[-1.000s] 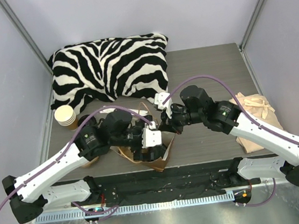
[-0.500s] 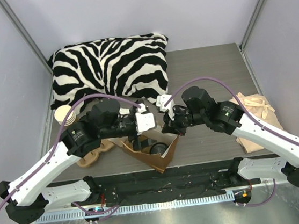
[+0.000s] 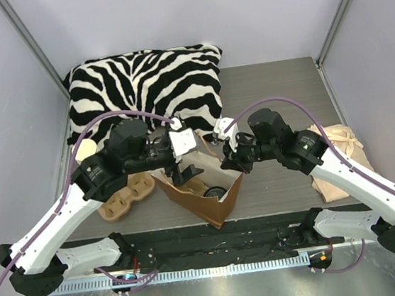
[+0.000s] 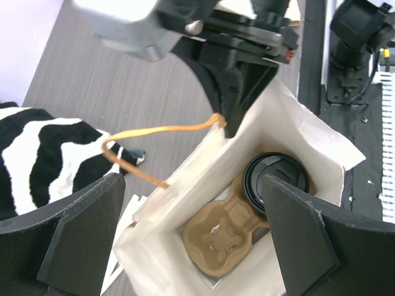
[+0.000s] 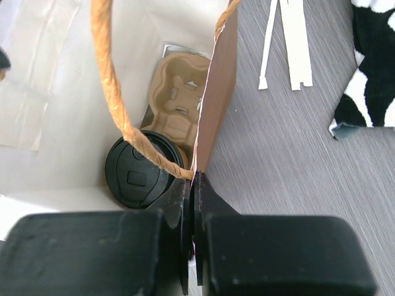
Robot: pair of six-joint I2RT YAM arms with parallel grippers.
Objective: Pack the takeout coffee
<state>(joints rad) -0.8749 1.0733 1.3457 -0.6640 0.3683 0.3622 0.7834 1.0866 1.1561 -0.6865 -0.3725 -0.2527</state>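
Note:
The takeout coffee (image 3: 215,191), a brown cup under a black lid, stands in a cardboard carrier (image 4: 225,237) at the bottom of an open brown paper bag (image 3: 196,199). In the left wrist view its lid (image 4: 276,180) shows partly behind my right finger. My left gripper (image 4: 192,185) is open and empty above the bag's mouth; in the top view it (image 3: 182,167) hangs over the bag's back edge. My right gripper (image 5: 192,185) is shut on the bag's rim beside a handle (image 5: 114,98). The lid (image 5: 136,176) lies just left of it.
A zebra pillow (image 3: 144,90) fills the back left. A stack of lidless cups (image 3: 82,148) and a second cardboard carrier (image 3: 124,197) lie under my left arm. A beige cloth bag (image 3: 337,152) lies at the right. White paper strips (image 5: 287,43) lie beside the bag.
My left gripper has risen out of the bag and drawn back, now empty. The coffee stays inside the bag. My right gripper keeps its hold on the rim.

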